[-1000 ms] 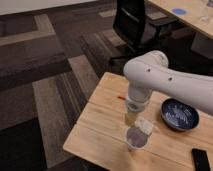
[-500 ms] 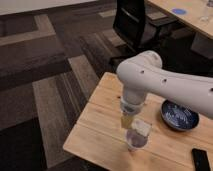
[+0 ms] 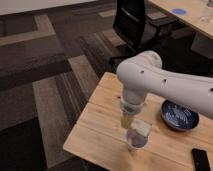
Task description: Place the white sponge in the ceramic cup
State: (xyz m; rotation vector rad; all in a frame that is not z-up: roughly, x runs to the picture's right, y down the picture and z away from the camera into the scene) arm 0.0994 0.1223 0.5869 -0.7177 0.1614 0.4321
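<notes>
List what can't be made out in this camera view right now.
- Gripper: sits directly above the ceramic cup; the arm's wrist hides most of it.
- White sponge: held above the cup; how far above the rim cannot be told.
- Black phone: cut off by the bottom edge.
- Blue bowl: contents blurred.

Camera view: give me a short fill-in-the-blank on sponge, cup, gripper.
1. The gripper hangs directly above the ____.
2. The sponge is above the cup, held by the ____.
3. The blue bowl stands on the wooden ____.
4. The object at the table's lower right corner is a black ____.

Missing: cup; gripper; table; phone
</notes>
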